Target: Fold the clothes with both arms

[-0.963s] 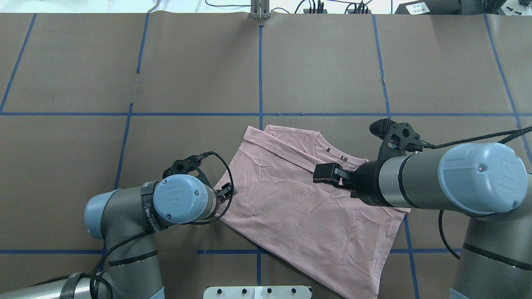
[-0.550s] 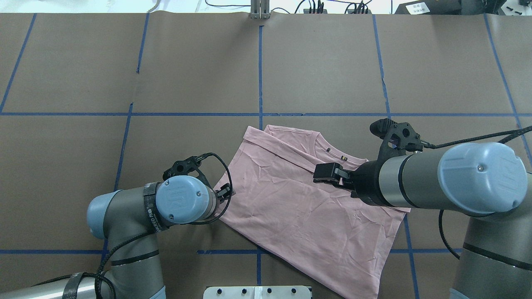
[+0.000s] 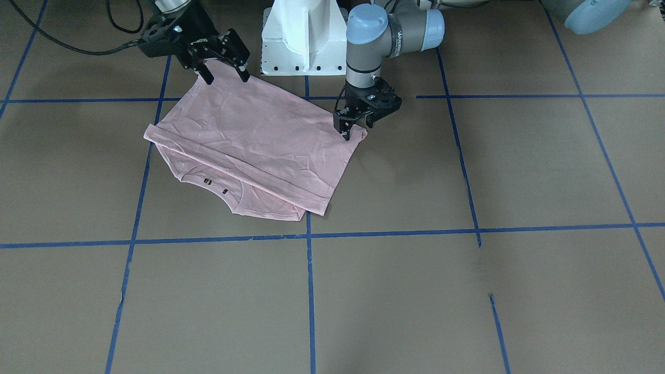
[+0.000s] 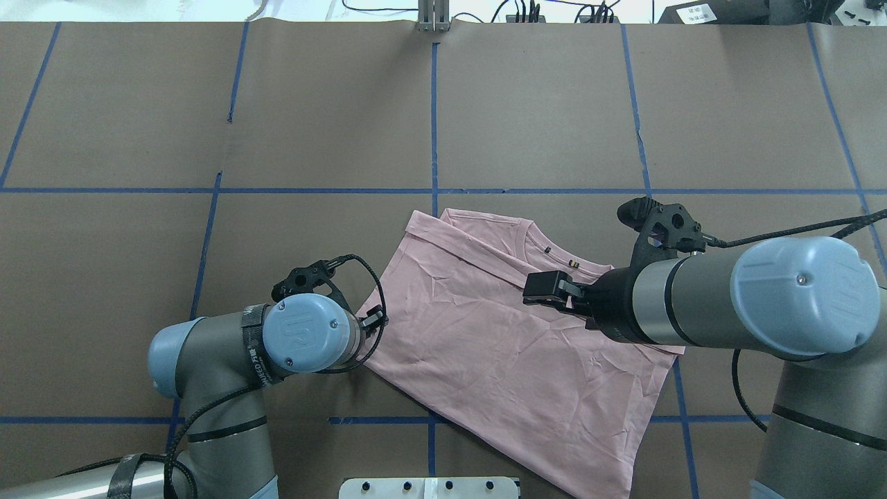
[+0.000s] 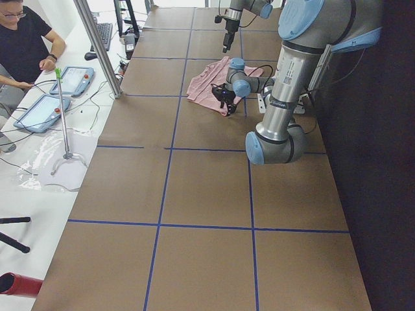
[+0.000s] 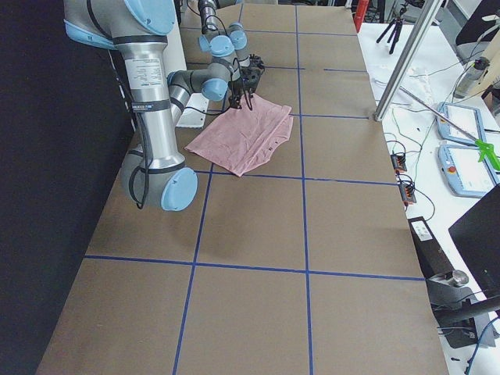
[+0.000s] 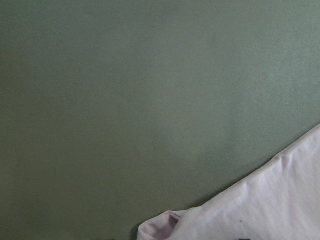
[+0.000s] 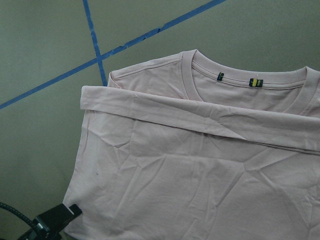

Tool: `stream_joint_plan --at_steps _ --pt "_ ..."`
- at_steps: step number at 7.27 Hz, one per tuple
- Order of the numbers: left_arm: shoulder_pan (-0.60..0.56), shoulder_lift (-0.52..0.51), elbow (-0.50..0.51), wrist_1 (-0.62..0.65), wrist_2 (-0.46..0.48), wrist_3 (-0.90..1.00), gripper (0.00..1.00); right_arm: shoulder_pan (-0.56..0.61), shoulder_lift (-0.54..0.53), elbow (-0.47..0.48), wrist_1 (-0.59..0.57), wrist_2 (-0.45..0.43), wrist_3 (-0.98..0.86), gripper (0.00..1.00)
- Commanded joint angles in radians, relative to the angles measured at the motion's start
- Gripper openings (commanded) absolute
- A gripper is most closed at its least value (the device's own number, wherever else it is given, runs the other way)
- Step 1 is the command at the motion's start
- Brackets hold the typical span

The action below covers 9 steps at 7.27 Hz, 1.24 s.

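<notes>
The pale pink T-shirt (image 4: 499, 346) lies folded and flat on the brown table, its neck on the far side; it also shows in the front view (image 3: 260, 140) and the right wrist view (image 8: 190, 175). Its print is hidden. My left gripper (image 4: 378, 320) points down at the shirt's left corner (image 3: 363, 134), and its jaws look open around that corner. The left wrist view shows only that corner (image 7: 270, 210), slightly curled. My right gripper (image 3: 225, 79) is open and hovers well above the shirt's right edge, holding nothing.
The white pedestal (image 3: 304, 36) stands just behind the shirt's near edge. Blue tape lines (image 4: 434, 125) cross the table. An operator (image 5: 23, 45) with tablets and a metal pole (image 5: 97, 45) are beside the table's far edge.
My left arm's wrist has shifted slightly right and towards the robot while its gripper stays at the shirt corner. The right arm and the shirt have not moved.
</notes>
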Motion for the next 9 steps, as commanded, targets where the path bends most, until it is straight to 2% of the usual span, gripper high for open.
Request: stream_joint_plan --at_steps 1,2,6,9 --pt "0.0 0.0 -0.002 0.001 0.001 0.0 0.16 0.001 -0.001 0.0 0.0 0.0 0.0 1.0" --pt "0.0 0.002 -0.002 -0.001 0.0 0.009 0.0 0.001 -0.001 0.0 0.0 0.0 0.0 1.0" --pt "-0.009 -0.005 -0.025 0.003 -0.006 0.014 0.0 0.004 -0.002 0.0 0.0 0.0 0.0 1.0" --pt "-0.093 -0.006 -0.014 0.004 -0.002 0.063 0.0 0.004 -0.004 -0.002 0.0 -0.001 0.0 1.0"
